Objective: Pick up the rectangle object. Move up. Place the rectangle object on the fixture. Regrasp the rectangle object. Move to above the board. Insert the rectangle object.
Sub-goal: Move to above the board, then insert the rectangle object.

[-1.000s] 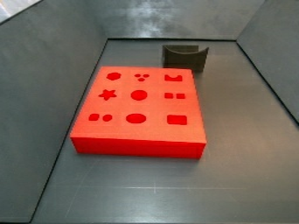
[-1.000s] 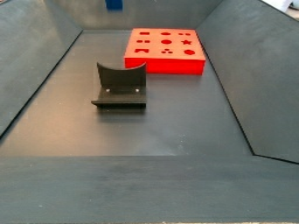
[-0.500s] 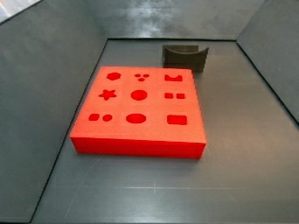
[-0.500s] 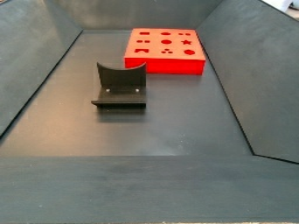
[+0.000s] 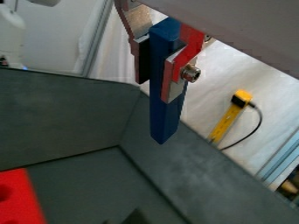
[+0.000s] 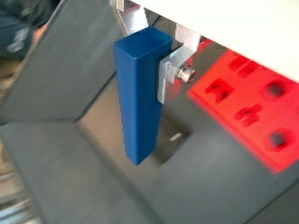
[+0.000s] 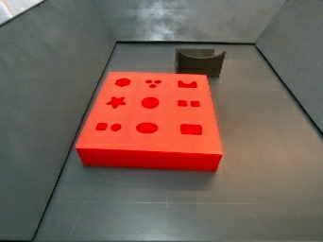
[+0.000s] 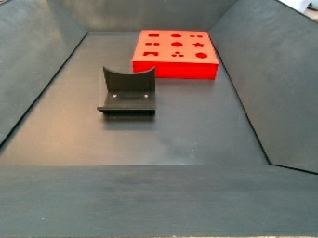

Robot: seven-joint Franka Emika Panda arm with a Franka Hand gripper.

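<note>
My gripper is shut on the rectangle object, a long blue bar that hangs upright below the silver fingers. Both wrist views show this grip; in the second one the gripper holds the bar high above the grey floor, with the red board below and off to one side. The gripper and bar are out of both side views. The board lies flat with shaped holes and also shows in a side view. The dark fixture stands empty beyond it, and shows closer in a side view.
Sloping grey walls enclose the grey floor on all sides. A yellow device with a black cable sits outside the bin in a wrist view. A corner of the board shows far below there.
One second ago the blue bar's lower end showed at the top edge of a side view; it has since risen out of view. Board and fixture have not moved.
</note>
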